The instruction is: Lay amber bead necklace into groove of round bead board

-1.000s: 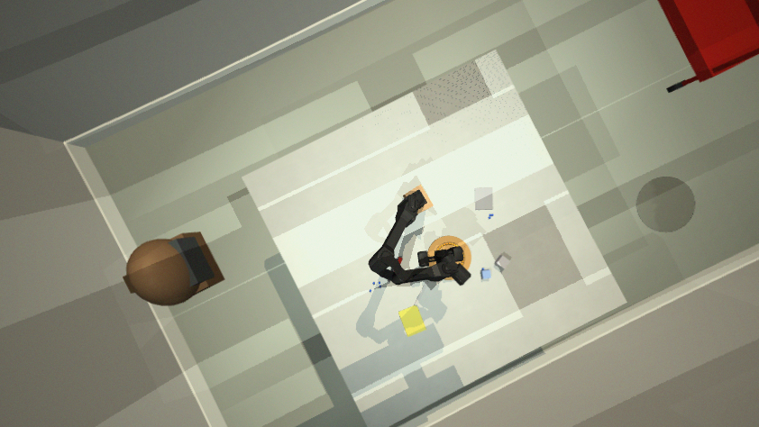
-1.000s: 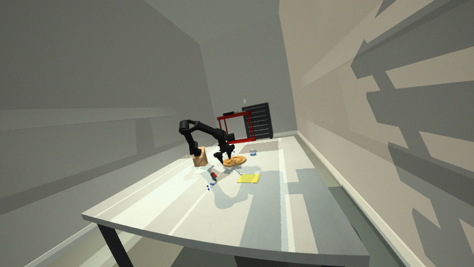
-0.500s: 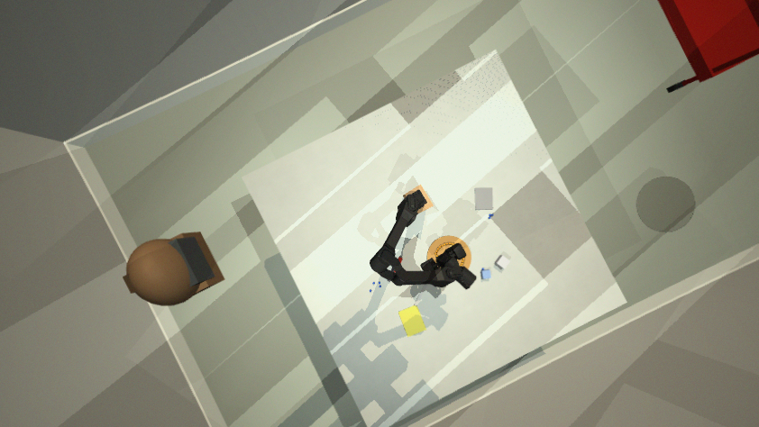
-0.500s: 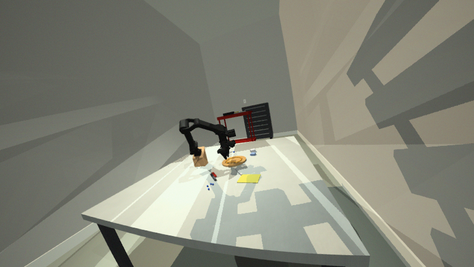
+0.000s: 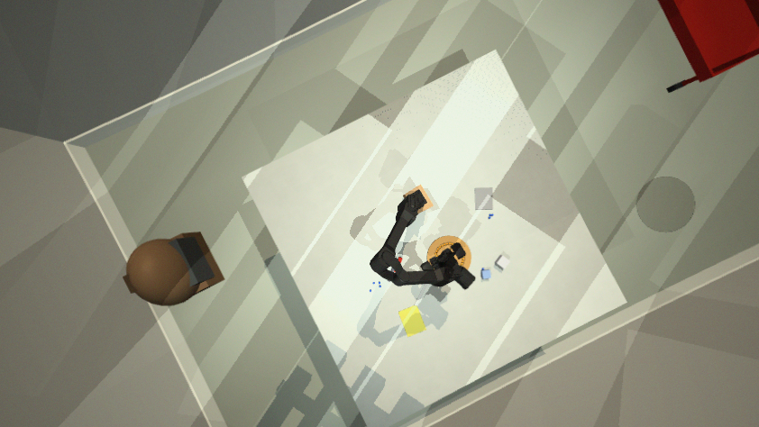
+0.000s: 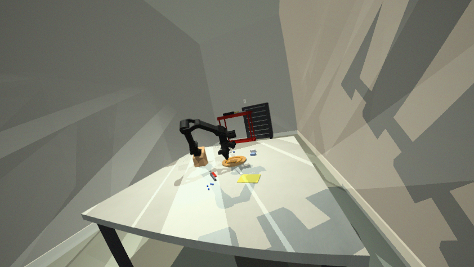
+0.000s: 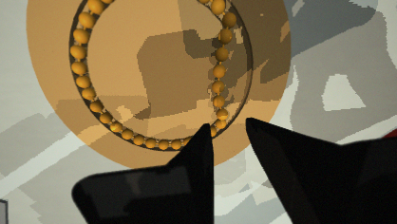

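Note:
The round orange-brown bead board lies on the table under the arm. The amber bead necklace lies on it. In the wrist view its left and lower beads sit in the dark groove. On the right side a nearly straight run of beads lies inside the groove's curve, on the inner disc, with the groove bare beside it. The top of the loop is cut off. My gripper is partly open and empty, low over the groove's lower right. Its left fingertip is close to the lower right beads and hides part of them.
A yellow sheet, a blue block, a white block and a grey square lie around the board. A red and grey tool and small blue beads lie nearer the exterior camera.

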Robot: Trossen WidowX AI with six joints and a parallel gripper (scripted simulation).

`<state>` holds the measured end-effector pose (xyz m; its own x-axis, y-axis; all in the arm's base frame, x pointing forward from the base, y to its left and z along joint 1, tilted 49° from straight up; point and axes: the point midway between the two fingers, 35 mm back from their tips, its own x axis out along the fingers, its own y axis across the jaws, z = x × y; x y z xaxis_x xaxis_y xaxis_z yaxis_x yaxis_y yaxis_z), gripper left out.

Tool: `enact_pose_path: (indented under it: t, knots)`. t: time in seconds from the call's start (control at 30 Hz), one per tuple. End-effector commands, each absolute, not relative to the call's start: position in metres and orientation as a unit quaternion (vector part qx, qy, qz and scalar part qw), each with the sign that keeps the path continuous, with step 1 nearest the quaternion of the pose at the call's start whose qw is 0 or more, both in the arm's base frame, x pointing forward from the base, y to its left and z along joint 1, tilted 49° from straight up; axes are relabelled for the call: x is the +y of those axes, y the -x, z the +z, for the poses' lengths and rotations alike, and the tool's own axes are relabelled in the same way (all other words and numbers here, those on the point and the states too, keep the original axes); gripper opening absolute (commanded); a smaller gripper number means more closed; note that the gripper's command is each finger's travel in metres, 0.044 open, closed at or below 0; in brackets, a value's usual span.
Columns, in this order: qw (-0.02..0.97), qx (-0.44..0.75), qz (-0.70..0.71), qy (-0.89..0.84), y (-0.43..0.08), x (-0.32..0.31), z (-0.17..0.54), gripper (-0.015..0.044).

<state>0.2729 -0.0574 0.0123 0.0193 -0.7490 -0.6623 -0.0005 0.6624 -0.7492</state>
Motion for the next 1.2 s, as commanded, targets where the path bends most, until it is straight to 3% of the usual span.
enact_pose_path:
  t: [0.0, 0.6, 0.77, 1.17]
  knots:
    - [0.65, 0.639, -0.287, 0.295, -0.273, -0.061, 0.009, 0.012]
    - [0.647, 0.641, -0.287, 0.297, -0.271, -0.08, -0.007, 0.012]
    - [0.649, 0.641, -0.286, 0.293, -0.272, -0.078, -0.006, 0.0]
    - [0.649, 0.641, -0.286, 0.293, -0.272, -0.078, -0.006, 0.0]
